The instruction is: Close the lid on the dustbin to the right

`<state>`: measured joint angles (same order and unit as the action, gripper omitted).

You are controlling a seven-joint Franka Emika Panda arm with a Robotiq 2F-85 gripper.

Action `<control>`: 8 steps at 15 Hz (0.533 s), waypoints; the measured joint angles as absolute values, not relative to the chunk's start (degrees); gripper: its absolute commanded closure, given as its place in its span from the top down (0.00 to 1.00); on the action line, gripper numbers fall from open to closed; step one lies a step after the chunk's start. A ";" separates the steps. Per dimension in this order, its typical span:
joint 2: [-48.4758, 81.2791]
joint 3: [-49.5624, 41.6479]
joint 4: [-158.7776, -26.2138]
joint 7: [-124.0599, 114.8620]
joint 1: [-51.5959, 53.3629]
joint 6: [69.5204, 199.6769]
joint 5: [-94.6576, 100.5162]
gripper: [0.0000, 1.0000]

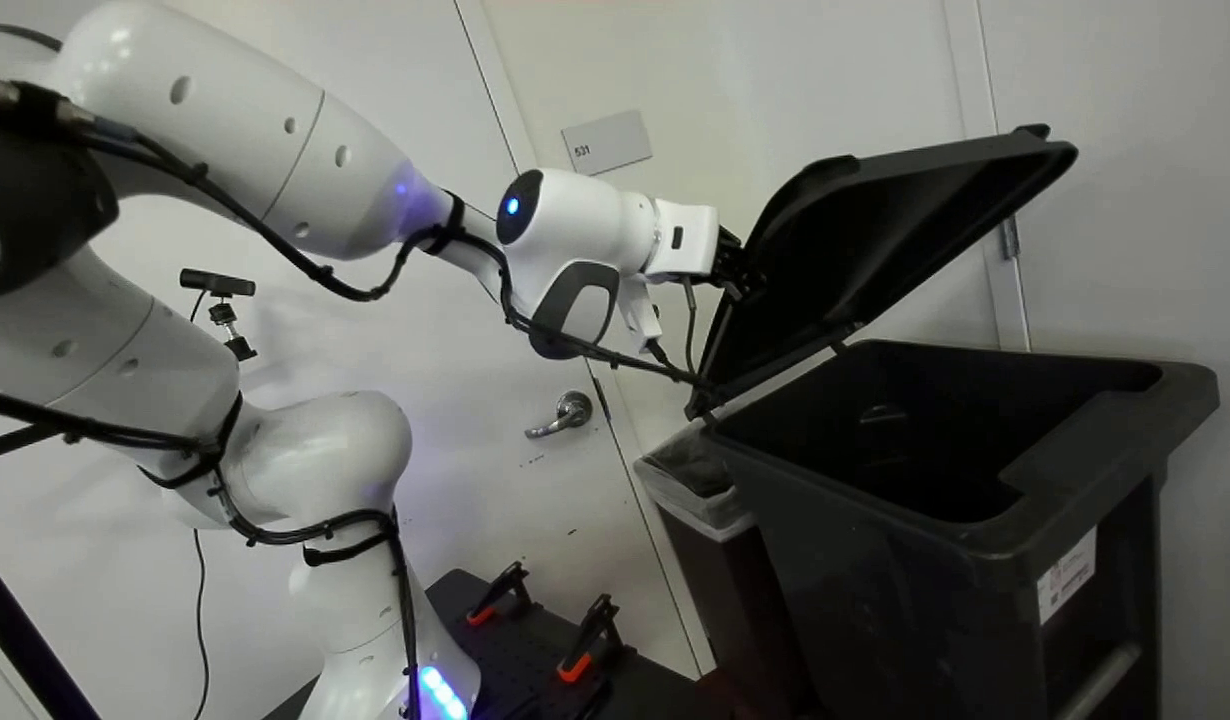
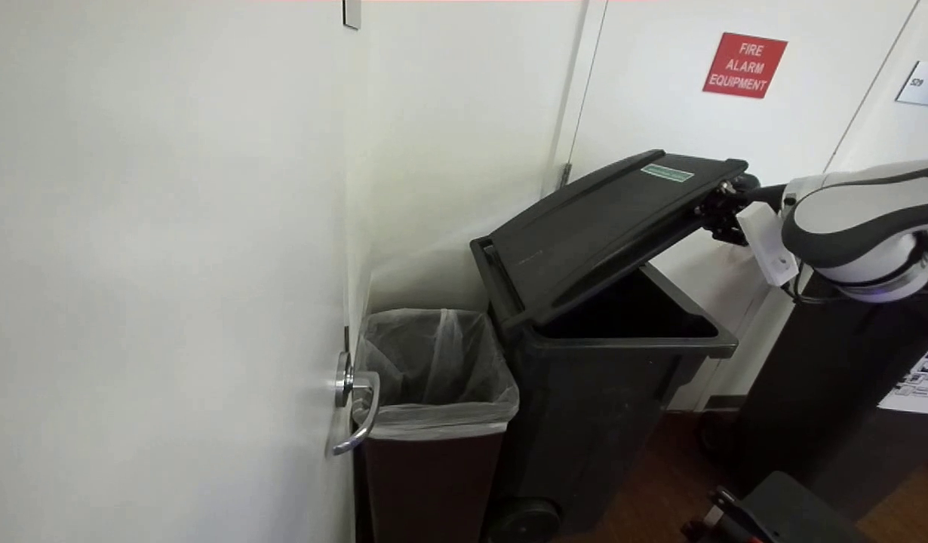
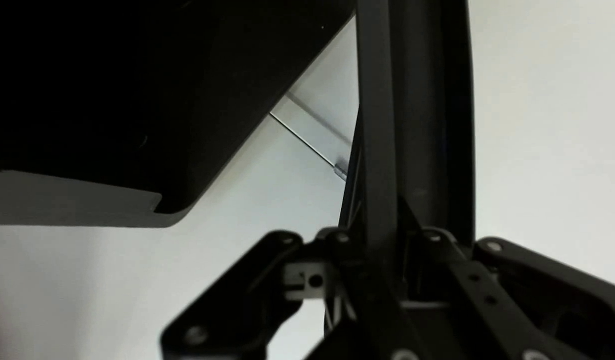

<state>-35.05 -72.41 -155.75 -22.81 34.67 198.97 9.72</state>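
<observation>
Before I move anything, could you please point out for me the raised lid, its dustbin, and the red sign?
Lid (image 2: 592,234), in an exterior view: middle of its upper face.
Dustbin (image 2: 585,411), in an exterior view: on its side wall.
Red sign (image 2: 745,65), in an exterior view: middle of its lettered face.

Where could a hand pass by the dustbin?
Looks free: the wedge between raised lid and dustbin rim, widest opposite the hinged side. Crowded: the lid's edge at the claw, and the hinged side, where a lined trash can stands close.

In an exterior view, the lid (image 2: 600,234) slants above the dustbin (image 2: 585,422), with a wastebasket (image 2: 434,483) standing just left of it.
</observation>
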 measured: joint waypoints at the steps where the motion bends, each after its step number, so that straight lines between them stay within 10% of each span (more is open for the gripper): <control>1: -37.23 -76.73 -155.52 -20.82 37.45 199.14 9.22 0.03; 8: -58.87 -101.39 -150.47 -3.92 50.00 199.08 7.02 0.03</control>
